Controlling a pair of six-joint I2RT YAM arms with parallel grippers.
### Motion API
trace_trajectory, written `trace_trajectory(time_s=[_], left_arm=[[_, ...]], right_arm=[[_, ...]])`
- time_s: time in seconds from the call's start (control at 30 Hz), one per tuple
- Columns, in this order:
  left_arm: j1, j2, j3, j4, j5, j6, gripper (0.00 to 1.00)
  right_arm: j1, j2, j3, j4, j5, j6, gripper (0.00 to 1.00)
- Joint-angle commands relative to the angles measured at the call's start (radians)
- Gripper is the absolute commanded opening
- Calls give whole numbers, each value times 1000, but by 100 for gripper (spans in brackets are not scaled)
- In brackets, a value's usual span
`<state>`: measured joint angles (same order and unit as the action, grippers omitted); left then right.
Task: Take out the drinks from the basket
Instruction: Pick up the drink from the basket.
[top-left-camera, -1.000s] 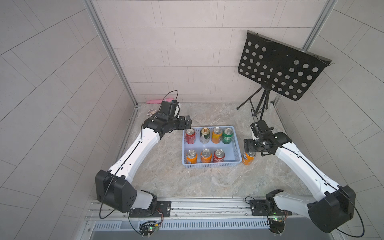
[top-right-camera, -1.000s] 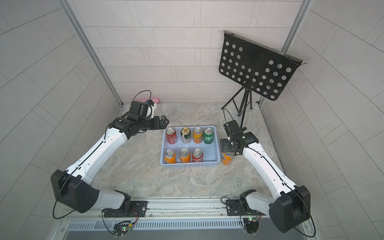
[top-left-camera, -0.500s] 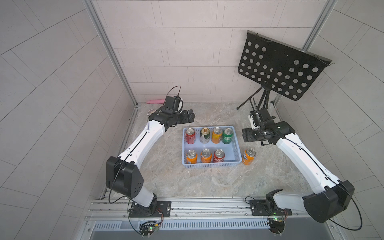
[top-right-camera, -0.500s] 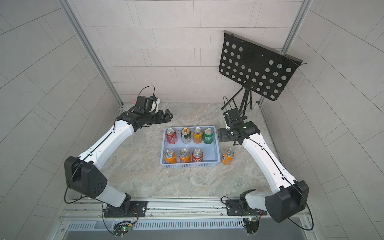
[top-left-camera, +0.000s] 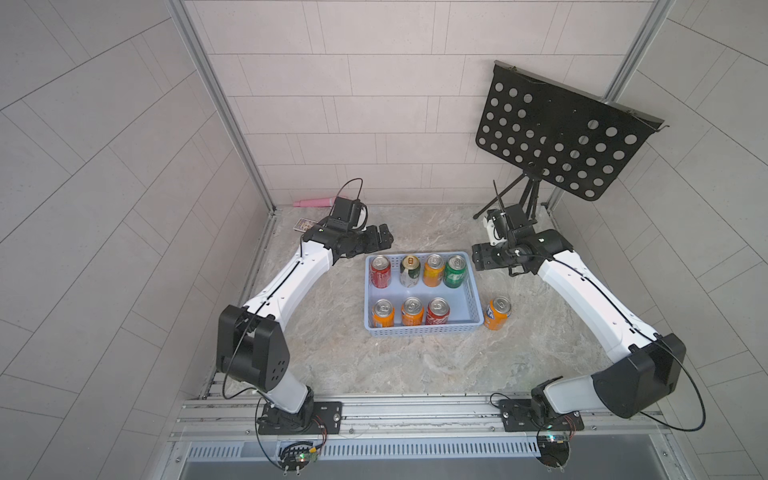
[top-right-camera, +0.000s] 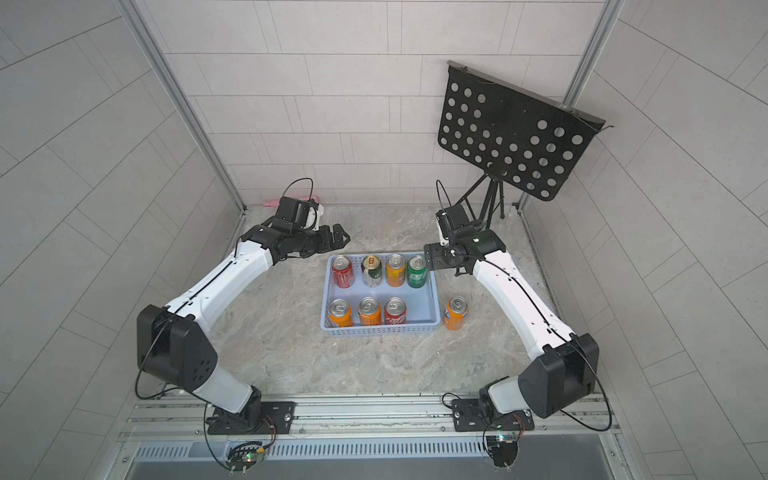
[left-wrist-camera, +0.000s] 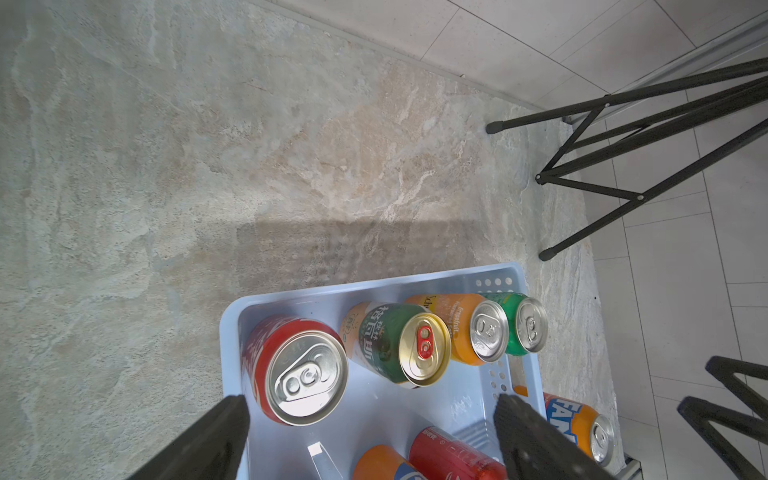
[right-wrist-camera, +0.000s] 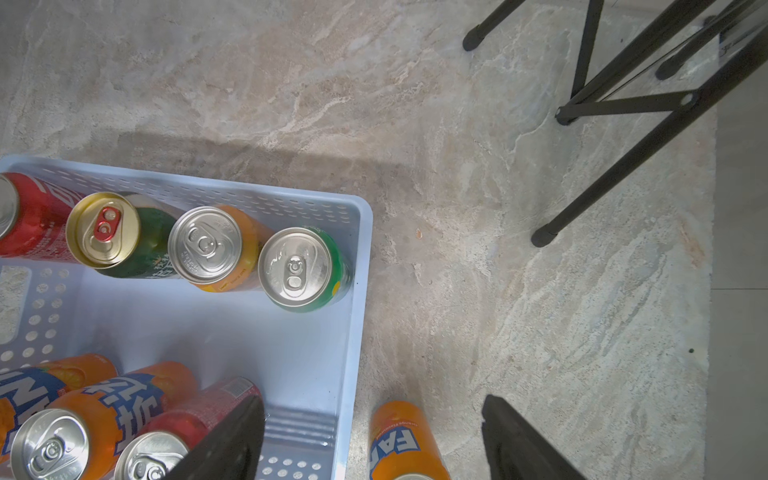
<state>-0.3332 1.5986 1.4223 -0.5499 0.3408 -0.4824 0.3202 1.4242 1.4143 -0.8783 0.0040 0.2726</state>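
Seven drinks (top-left-camera: 433, 271) are seen upright inside the basket (top-left-camera: 424, 330), four in the far row and three in the near row. One orange can (top-left-camera: 497, 312) is set on the table (top-left-camera: 374, 365) just right of the basket's near right corner, outside it as the task asks. The left gripper (top-left-camera: 384, 237) is held above the basket's far left corner, near the red can (top-left-camera: 380, 271), with its jaws spread and empty. The right gripper (top-left-camera: 478, 258) is held by the far right corner, near the green can (top-left-camera: 456, 271), likewise spread and empty, presumably so that each end of the far row can be reached. That row is closely packed, so little room is left for fingers between cans. A music stand (top-left-camera: 561, 141) is placed at the far right with its legs near the right arm, and a pink object (top-left-camera: 311, 202) lies by the far wall.
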Motion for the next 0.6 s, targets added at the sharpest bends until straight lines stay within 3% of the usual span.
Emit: trace_trajectory(time_s=[0.0,0.57], left_arm=[[5,36,55,-82,10,77,100],[8,52,7,-66,45,51,100]], right_arm=[[4,11,15,36,-1,15,85],[37,200,106,-1,-59,-13,81]])
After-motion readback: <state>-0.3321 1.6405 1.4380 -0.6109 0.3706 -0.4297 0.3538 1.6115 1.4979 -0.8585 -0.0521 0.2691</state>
